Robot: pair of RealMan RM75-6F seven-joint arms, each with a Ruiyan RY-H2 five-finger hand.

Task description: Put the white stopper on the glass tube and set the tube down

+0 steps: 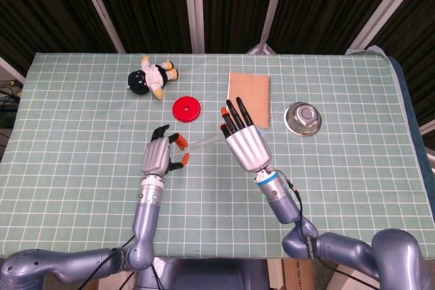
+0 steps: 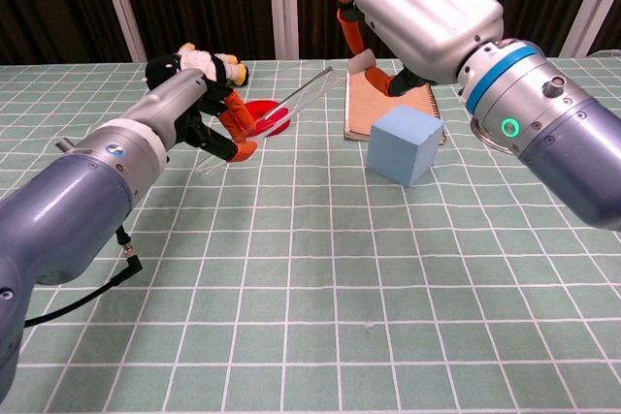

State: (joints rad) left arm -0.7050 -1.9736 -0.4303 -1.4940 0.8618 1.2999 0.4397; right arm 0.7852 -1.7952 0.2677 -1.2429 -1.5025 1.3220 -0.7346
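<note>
- My left hand (image 2: 199, 113) grips the glass tube (image 2: 281, 109) aloft, tilted toward the right hand (image 2: 412, 16).
- That one pinches the white stopper (image 2: 361, 63), just beside the tube's mouth.
- Misalignment could knock the stopper loose.

plush toy (image 1: 152, 77) 11 o'clock on table (image 1: 81, 168) | red disc (image 1: 187, 109) centre | notebook (image 1: 250, 94) 1 o'clock | metal bowl (image 1: 302, 118) 3 o'clock | blue cube (image 2: 407, 144) before notebook

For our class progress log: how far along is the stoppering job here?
Done: the left robot hand holds the glass tube lifted, and the right robot hand pinches the white stopper. In hand: bringing both together. Left: seating the stopper, setting the tube down.
</note>
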